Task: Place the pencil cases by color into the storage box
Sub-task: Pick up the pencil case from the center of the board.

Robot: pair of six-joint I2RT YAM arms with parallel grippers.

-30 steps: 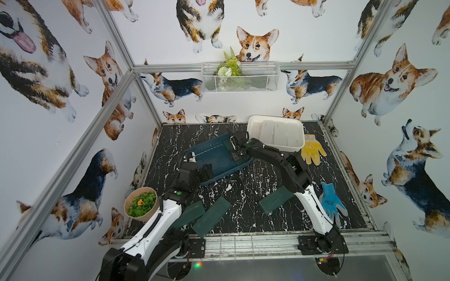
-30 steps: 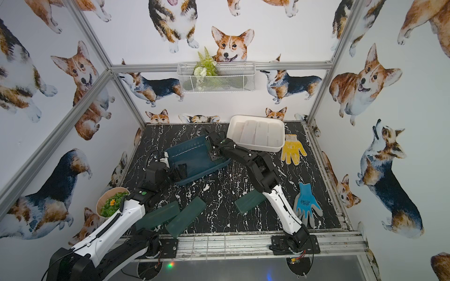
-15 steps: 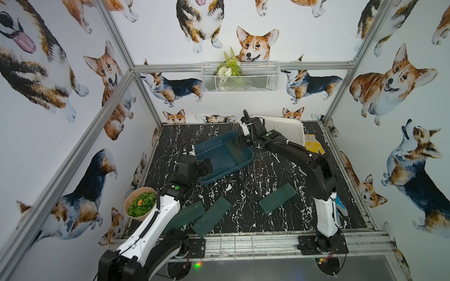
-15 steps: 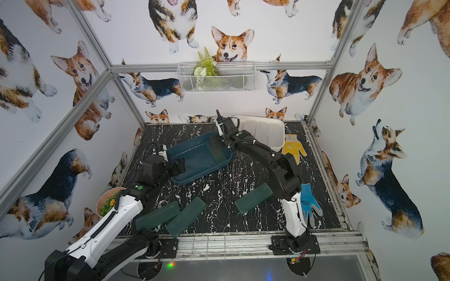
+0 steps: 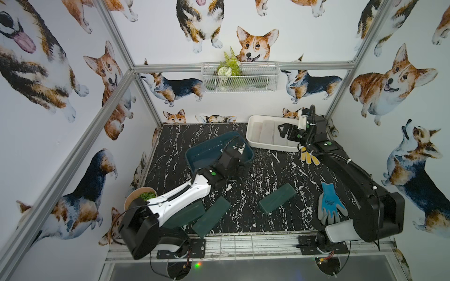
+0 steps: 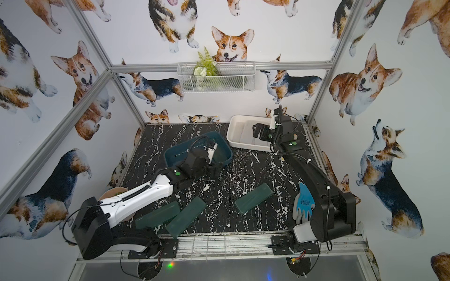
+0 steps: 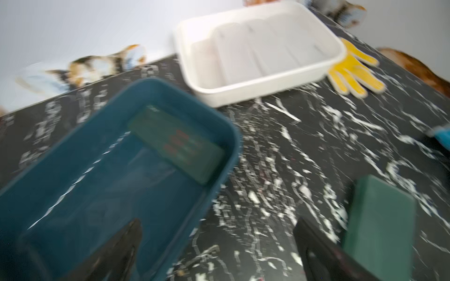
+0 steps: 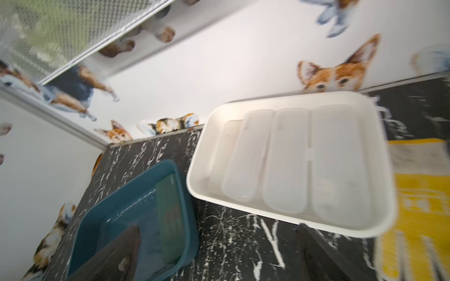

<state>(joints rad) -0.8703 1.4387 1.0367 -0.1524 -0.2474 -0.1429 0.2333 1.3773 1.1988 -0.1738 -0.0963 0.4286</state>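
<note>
Hovering spread wide, empty: right gripper [image 8: 219, 233] at near rim of the white tray [image 8: 202, 155], frosted white cases [image 8: 285, 160] just ahead; left gripper [image 7: 214, 253] over the teal box [image 7: 73, 150], one green case [image 7: 175, 146] ahead inside, another green case [image 7: 379, 231] alongside, yellow glove [image 7: 353, 73] beyond

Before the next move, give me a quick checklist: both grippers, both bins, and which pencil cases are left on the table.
1. Left gripper open and empty: ok.
2. Right gripper open and empty, by the white bin: ok.
3. White cases all in the white bin: ok, none shows on the table.
4. Green cases all in the blue bin: not ok; one green case is inside, three lie on the table.
5. Lone green case clear of the blue glove: ok.
6. Front pair of green cases apart from each other: cannot tell, the left arm covers part of one.
</note>
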